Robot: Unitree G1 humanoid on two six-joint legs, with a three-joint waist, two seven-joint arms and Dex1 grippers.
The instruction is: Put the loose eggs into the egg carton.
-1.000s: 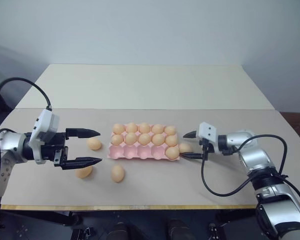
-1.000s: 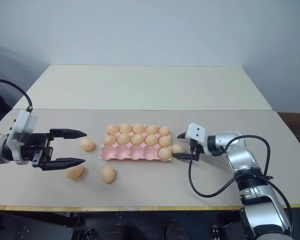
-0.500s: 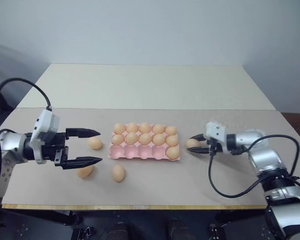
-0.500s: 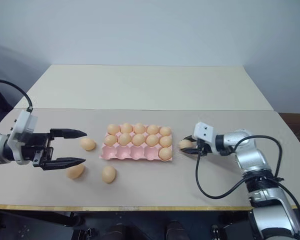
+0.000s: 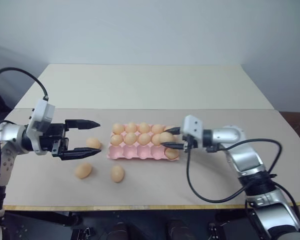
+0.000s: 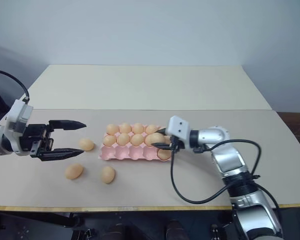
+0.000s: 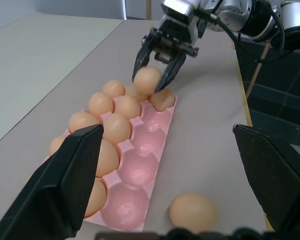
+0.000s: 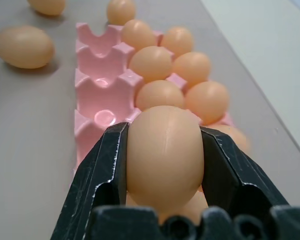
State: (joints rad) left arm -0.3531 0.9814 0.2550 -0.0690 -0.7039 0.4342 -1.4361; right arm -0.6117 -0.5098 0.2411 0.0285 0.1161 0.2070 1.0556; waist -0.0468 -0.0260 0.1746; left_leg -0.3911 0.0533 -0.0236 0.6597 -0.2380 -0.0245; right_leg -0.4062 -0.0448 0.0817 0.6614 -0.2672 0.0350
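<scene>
Right gripper (image 5: 168, 139) clenched on a smooth tan oval egg (image 5: 166, 137) above the moulded pink egg carton (image 5: 140, 151); left gripper (image 5: 92, 138) released; three loose eggs (image 5: 83, 170) on matte bench (image 5: 155, 185).

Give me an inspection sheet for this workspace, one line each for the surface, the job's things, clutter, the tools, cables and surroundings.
Surface: grey-brown table, with a paler table butted behind it.
Job's things: pink egg carton mid-table, two far rows full, four cups empty in the near row, one egg at that row's right end. Two loose eggs lie on the table left of the carton, one in front of its left end; a fourth is held.
Clutter: nothing seen.
Tools: left tool open, hovering near the leftmost loose eggs, holding nothing. Right tool shut on a held egg above the carton's right end.
Cables: black cable looping under the right arm; another arcs over the left arm.
Surroundings: plain pale wall behind.
</scene>
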